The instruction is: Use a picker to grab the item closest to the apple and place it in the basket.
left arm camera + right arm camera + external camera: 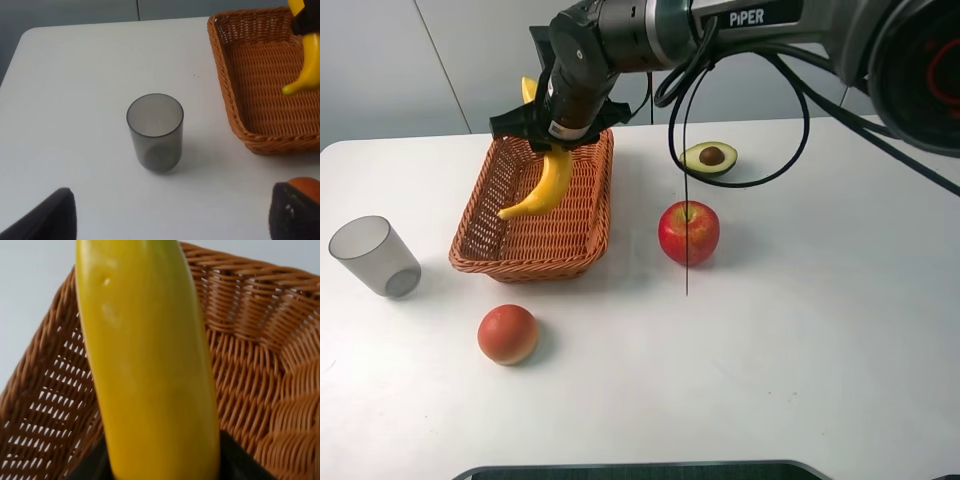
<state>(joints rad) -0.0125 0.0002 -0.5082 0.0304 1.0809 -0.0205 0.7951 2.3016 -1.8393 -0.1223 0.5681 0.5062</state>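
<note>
A yellow banana (548,185) hangs tilted over the wicker basket (535,270), its lower tip just above the basket floor. My right gripper (558,140) has reached across the middle and is shut on the banana's upper part. The right wrist view shows the banana (150,365) filling the frame, with the basket (260,365) weave behind it and the dark fingers (85,467) at its sides. A red apple (688,232) stands right of the basket. My left gripper (172,220) is open and holds nothing.
Half an avocado (710,157) lies behind the apple. An orange fruit (507,333) sits in front of the basket. A grey cup (375,256) stands at the left, also below my left gripper as the cup (155,131). A black cable hangs down in front of the apple.
</note>
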